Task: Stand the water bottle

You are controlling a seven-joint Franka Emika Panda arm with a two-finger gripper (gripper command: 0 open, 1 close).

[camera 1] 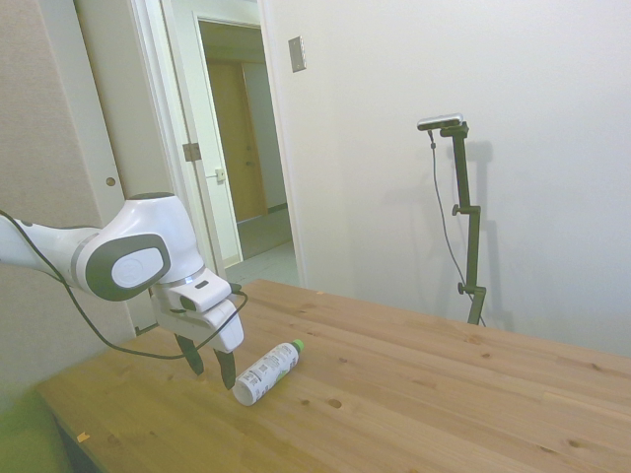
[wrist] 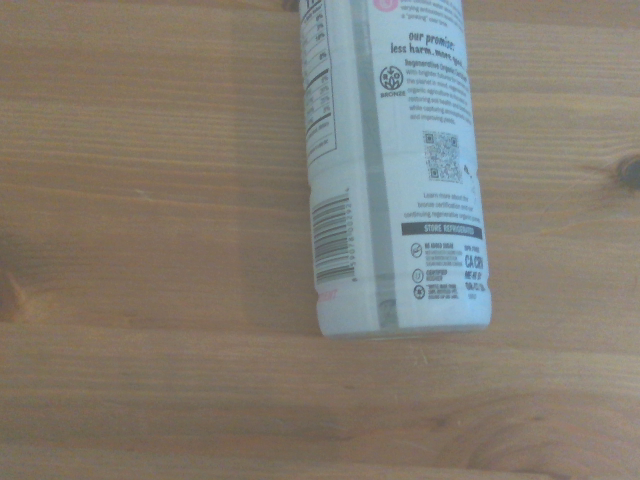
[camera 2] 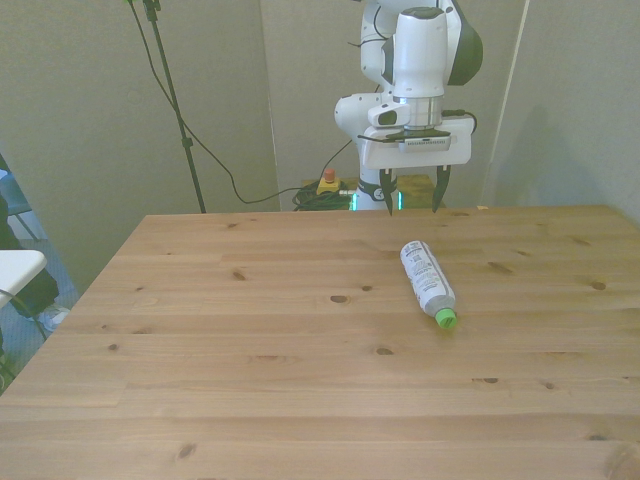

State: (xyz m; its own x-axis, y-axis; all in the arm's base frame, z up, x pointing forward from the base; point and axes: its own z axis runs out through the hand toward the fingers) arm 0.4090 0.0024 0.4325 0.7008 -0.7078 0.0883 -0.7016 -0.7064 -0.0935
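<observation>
Barely begun | water bottle [camera 1: 267, 371] lying on its side on desk [camera 1: 414, 394], green cap pointing away from arm | pincer [camera 1: 211, 366] spread, empty, hovering just behind bottle's base end, not touching | left: grab, tip upright, release.

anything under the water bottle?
Only bare wooden table; the water bottle lies flat on it. The contact strip beneath is hidden. The open pincer hangs apart.
</observation>
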